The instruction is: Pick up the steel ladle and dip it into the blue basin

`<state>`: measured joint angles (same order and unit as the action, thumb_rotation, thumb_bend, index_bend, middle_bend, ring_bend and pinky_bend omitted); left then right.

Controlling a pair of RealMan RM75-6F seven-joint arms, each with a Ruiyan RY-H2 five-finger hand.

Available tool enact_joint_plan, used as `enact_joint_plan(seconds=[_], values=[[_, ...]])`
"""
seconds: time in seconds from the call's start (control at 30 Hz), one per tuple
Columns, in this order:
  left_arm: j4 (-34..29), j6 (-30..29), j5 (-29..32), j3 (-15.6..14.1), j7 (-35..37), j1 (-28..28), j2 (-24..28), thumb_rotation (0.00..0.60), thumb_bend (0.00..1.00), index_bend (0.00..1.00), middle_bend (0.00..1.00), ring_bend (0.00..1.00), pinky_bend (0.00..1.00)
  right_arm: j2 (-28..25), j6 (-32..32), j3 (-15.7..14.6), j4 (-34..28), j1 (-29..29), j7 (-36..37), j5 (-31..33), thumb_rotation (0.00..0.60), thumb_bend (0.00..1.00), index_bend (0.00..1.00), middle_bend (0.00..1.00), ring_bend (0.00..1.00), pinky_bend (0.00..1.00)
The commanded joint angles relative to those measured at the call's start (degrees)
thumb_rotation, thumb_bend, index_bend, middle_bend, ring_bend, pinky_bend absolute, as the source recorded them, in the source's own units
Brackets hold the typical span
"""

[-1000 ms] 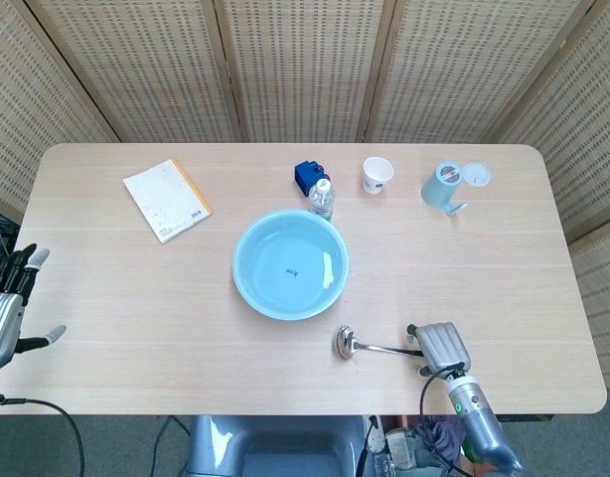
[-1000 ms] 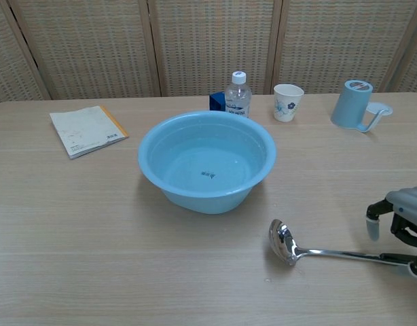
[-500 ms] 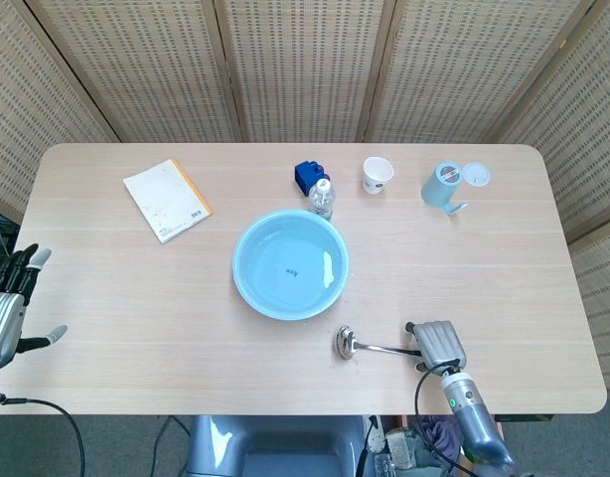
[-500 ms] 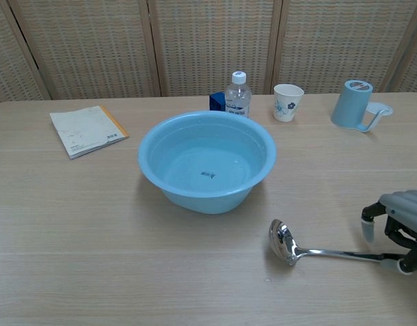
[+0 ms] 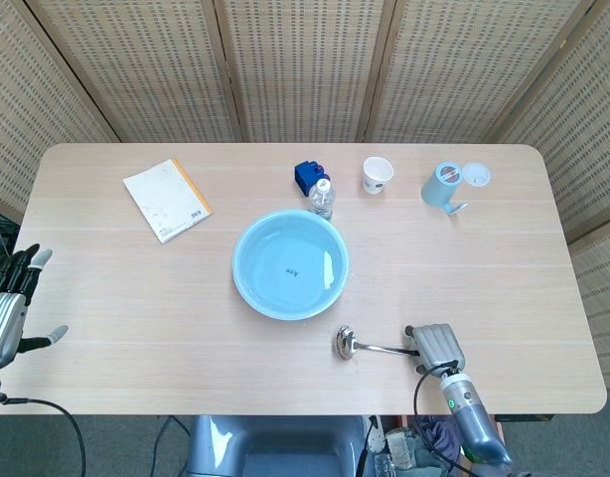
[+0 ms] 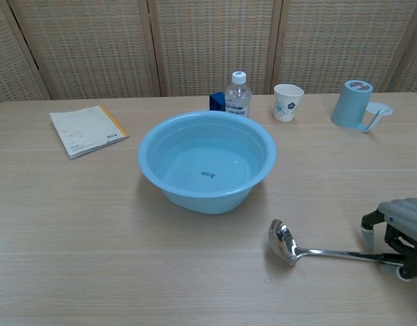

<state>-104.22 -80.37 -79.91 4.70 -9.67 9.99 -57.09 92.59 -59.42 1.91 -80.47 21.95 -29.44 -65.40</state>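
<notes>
The ladle (image 6: 290,246) lies flat on the table (image 5: 136,288), just in front of the basin (image 6: 206,160) and to its right, bowl end nearest the basin. Its handle runs away from the basin under the right hand (image 6: 402,234), whose fingers curl down around the handle's end; whether they grip it cannot be told. The left hand (image 5: 9,298), far left of the basin, holds nothing, fingers spread.

Right hand (image 6: 402,234) lower over the ladle (image 6: 310,248) handle.
</notes>
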Motion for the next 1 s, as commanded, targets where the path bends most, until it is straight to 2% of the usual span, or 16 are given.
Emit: enact_joint_plan(seconds=[0.03, 0.4, 0.6, 0.77, 1.0], values=[[0.0, 0.1, 0.1, 0.0, 0.0, 0.0, 0.0, 0.600, 0.00, 0.00, 0.00, 0.00, 0.00, 0.1, 0.2, -0.1, 0.2, 0.1, 0.0, 0.2, 0.600, 0.31, 0.47, 0.89, 0.92, 1.00], [0.0, 0.4, 0.3, 0.0, 0.4, 0.1, 0.2, 0.600, 0.00, 0.00, 0.00, 0.00, 0.00, -0.3, 1.4, -0.3, 0.3, 0.5, -1.0, 2.0, 0.600, 0.40, 0.49, 0.89, 0.92, 1.00], [-0.1, 0.5, 0.3, -0.1, 0.3, 0.2, 0.2, 0.600, 0.00, 0.00, 0.00, 0.00, 0.00, -0.6, 1.5, -0.4, 0.0, 0.7, -1.2, 2.6, 0.600, 0.50, 0.63, 0.89, 0.92, 1.00], [-0.1, 0.6, 0.3, 0.0, 0.3, 0.3, 0.2, 0.600, 0.00, 0.00, 0.00, 0.00, 0.00, -1.1, 0.8, -0.5, -0.6, 0.7, -1.2, 2.2, 0.600, 0.58, 0.64, 0.89, 0.92, 1.00], [0.0, 0.6, 0.0, -0.1, 0.8, 0.2, 0.4, 0.600, 0.00, 0.00, 0.00, 0.00, 0.00, -4.7, -1.9, -0.3, -4.9, 0.1, 0.2, 0.0, 0.600, 0.71, 0.69, 0.91, 0.92, 1.00]])
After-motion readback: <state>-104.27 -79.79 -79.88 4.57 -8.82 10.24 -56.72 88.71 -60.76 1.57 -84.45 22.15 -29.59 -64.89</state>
